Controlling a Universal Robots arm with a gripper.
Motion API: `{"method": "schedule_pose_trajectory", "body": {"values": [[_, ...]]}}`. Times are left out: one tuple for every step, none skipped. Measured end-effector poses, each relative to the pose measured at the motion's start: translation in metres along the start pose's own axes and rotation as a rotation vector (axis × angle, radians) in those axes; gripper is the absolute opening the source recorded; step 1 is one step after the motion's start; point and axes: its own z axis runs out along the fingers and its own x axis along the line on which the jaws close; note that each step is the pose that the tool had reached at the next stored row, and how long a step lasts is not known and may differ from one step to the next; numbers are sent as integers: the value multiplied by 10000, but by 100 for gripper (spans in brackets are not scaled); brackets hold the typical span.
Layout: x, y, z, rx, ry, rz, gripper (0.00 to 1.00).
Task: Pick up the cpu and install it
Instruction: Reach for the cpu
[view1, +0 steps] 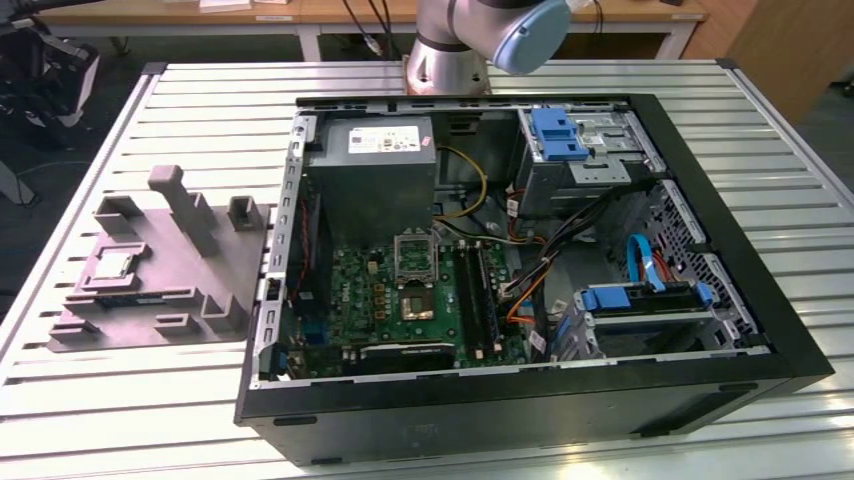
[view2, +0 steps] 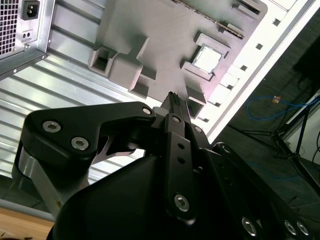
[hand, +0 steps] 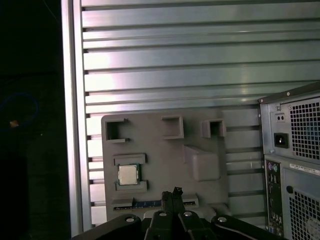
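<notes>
cpu (view1: 114, 263): small silvery square chip, lying flat in a framed pocket at the far-left part of the tray as the exterior view has it. Both wrist views bring the cpu (view2: 207, 58) (hand: 128, 174) closer, with its bright top and thin dark green rim.
tray (view1: 180, 275): grey moulded block with raised posts and pockets, on the table at the exterior view's left, just beside the computer case.
gripper (hand: 174, 194): black, its two fingers closed together and holding nothing. The second wrist view sets the gripper (view2: 173, 98) over the tray's edge, near the cpu but apart from it.
arm (view1: 467, 40): its base stands at the far side of the table, behind the case.
computer case (view1: 534, 410): black tower lying on its side, open. The exterior view looks into it, while the wrist views give its back panel (hand: 295, 150) with a power inlet.
socket (view1: 415, 252): silver-framed, dark-centred, on the green board inside the case, well apart from the cpu.
memory sticks (view1: 474, 290): long and black, just right of the socket.
table (view1: 174, 110): pale slatted metal under everything.
</notes>
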Motion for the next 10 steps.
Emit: {"method": "schedule_pose_trajectory", "body": {"values": [[13, -1, 0, 0, 1, 0, 11], [27, -2, 0, 0, 0, -1, 11], [41, -3, 0, 0, 0, -1, 11], [56, -4, 0, 0, 1, -1, 11], [67, -5, 0, 0, 1, -1, 11], [81, -7, 1, 0, 1, -1, 11], [100, -8, 2, 0, 0, -1, 11], [120, -10, 2, 0, 0, -1, 11], [143, -11, 3, 0, 0, -1, 11], [169, -14, 4, 0, 0, -2, 11]]}}
